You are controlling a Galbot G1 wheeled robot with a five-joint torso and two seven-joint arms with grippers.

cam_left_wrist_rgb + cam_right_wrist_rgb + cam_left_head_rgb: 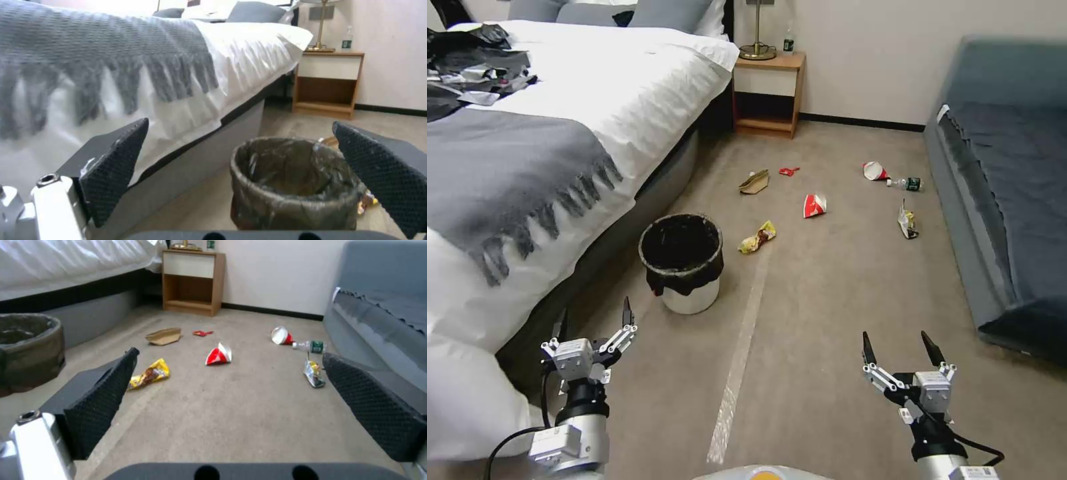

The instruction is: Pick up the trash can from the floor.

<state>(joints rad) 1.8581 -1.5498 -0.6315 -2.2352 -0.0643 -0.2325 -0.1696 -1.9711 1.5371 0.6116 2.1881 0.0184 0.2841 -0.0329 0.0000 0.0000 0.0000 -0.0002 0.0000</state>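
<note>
The trash can (684, 263) is a small round white bin with a black bag folded over its rim. It stands upright on the floor (827, 320) beside the bed. In the left wrist view the trash can (293, 186) lies ahead, between the spread fingers. My left gripper (594, 321) hovers open, nearer to me than the can and a little to its left, apart from it. My right gripper (902, 350) hangs open over bare carpet at the lower right, holding nothing. A pale tape strip (739, 360) runs along the carpet between the grippers.
The bed (527, 187) with a grey fringed throw fills the left. A blue sofa (1014, 200) lines the right. A wooden nightstand (768, 93) stands at the back. Litter lies beyond the can: a yellow wrapper (758, 237), red cups (814, 205), a bottle (907, 183), a paper bag (754, 181).
</note>
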